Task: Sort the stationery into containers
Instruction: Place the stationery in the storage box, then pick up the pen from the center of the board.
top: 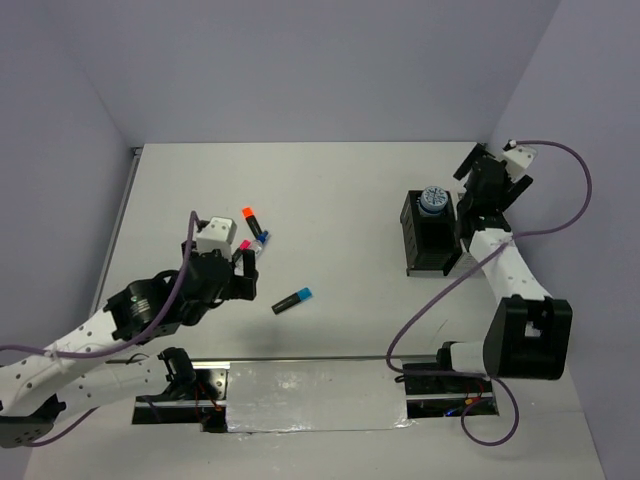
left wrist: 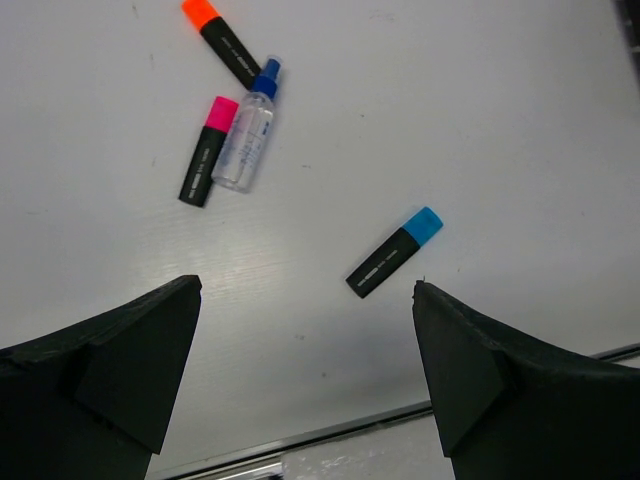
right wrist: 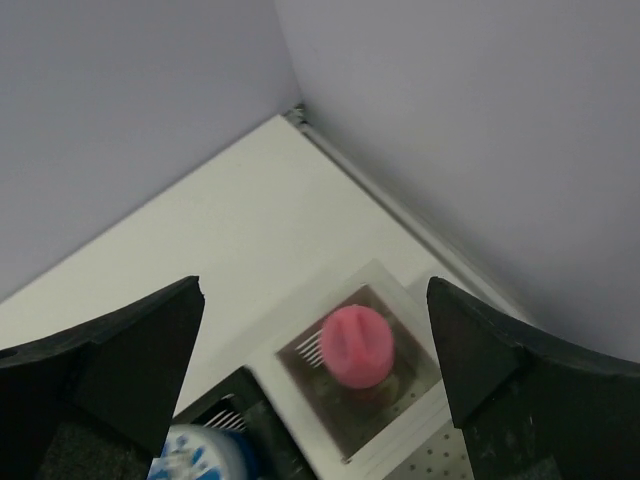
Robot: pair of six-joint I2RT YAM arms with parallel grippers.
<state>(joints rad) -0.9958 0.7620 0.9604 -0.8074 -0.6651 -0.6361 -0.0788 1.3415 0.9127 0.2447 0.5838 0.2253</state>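
Note:
My left gripper (top: pixel 250 275) (left wrist: pixel 305 290) is open and empty above the table. Ahead of it lie a blue-capped marker (top: pixel 293 299) (left wrist: pixel 395 252), a pink-capped marker (top: pixel 243 248) (left wrist: pixel 203 150), an orange-capped marker (top: pixel 248 216) (left wrist: pixel 222 41) and a clear blue-capped tube (top: pixel 262 240) (left wrist: pixel 249 130). My right gripper (top: pixel 472 200) (right wrist: pixel 315 290) is open and empty over the white holder (right wrist: pixel 265 352), where a pink-capped tube (right wrist: pixel 357 345) stands in a square compartment. A blue-white roll (top: pixel 434 200) (right wrist: pixel 200 455) sits in the black mesh organiser (top: pixel 428 240).
The table's near edge strip (left wrist: pixel 400 415) runs just below my left fingers. Lilac walls close the back and right; the back right corner (right wrist: pixel 295 112) is near the holder. The right arm's purple cable (top: pixel 430 300) loops over the table.

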